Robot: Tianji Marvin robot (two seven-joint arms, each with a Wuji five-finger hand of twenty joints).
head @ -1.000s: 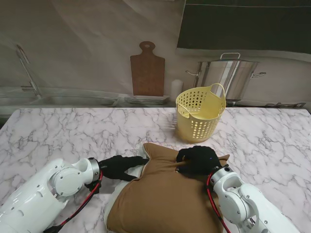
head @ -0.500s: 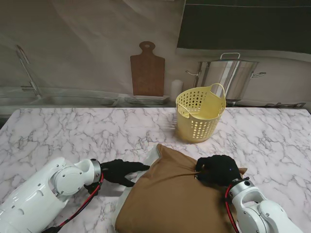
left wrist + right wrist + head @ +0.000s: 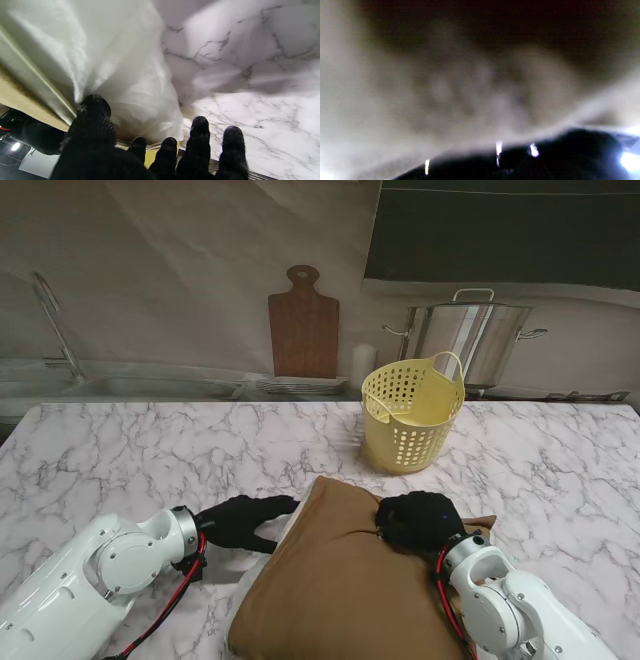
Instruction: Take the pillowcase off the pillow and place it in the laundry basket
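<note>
Just beside the left hand [image 3: 243, 520], whose fingers pressed the white pillow [image 3: 120, 75], lay the brown pillowcase [image 3: 340, 580] on the surface [image 3: 150, 450]. The right hand [image 3: 420, 520] clenched its fabric; the laundry basket [image 3: 412, 415] stood beyond.

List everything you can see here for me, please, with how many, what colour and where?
pillowcase: one, brown, on the pillow, nearest me
pillow: one, white, showing at the pillowcase's left edge
laundry basket: one, yellow, beyond the pillow
table: one, white marble
cutting board: one, brown, against the back wall
pot: one, steel, behind the basket
left hand: one, black glove, fingers on the pillow's white corner
right hand: one, black glove, closed on the pillowcase's far edge
</note>
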